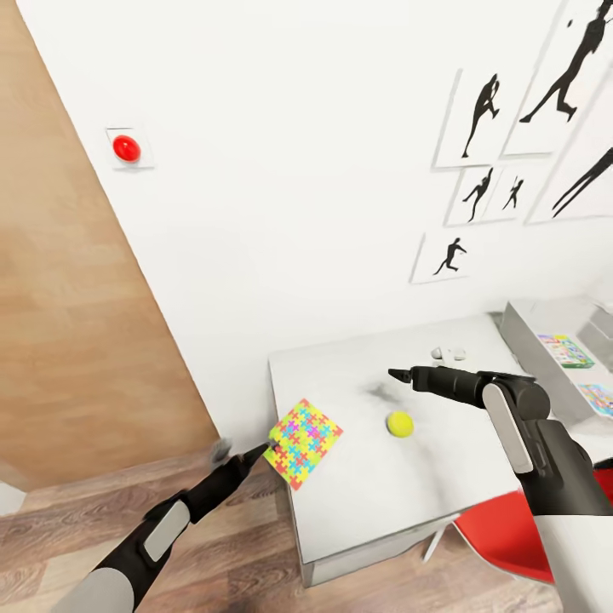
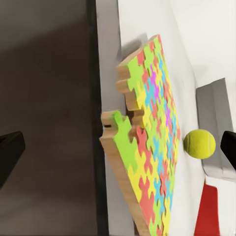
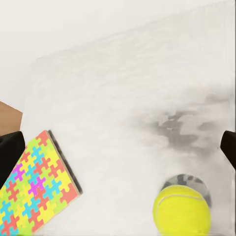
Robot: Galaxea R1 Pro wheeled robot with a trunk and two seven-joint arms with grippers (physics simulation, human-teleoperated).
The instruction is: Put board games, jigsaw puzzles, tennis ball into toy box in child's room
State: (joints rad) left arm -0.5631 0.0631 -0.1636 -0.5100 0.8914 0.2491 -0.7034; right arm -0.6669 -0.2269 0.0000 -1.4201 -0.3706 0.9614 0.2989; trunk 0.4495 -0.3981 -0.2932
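A: Currently, where does the jigsaw puzzle (image 1: 303, 442) lie relative to the left gripper (image 1: 266, 449)?

B: It sits at the middle of the counter's left edge, tilted, with one corner overhanging the edge toward the floor. The left gripper meets it at that overhanging side. In the left wrist view the puzzle (image 2: 147, 142) stands straight ahead between the two dark fingers (image 2: 10, 152), which are spread wide to either side of it and do not touch it. State of the left fingers: apart, nothing clamped.

A: And its long axis?

B: The puzzle is a rectangle, its long axis running from back right to front left. It is thin; the left wrist view faces its edge, so the fingers would have to close across its thickness.

A: Status of the right gripper (image 1: 398, 374)?

B: It hovers above the middle of the counter, pointing toward the robot's left. The tennis ball (image 1: 400, 423) lies on the counter just below and slightly nearer the robot than the fingertips, apart from them. In the right wrist view the ball (image 3: 182, 210) is near the frame edge and the fingers show only as dark tips at both sides, so they stand apart and empty.

A: Which arm serves which item?

B: Judgement: the left arm is nearer the puzzle, the right arm nearer the ball. The toy box (image 1: 528, 340) is at the far right, well apart from both items, with printed boxes already inside.
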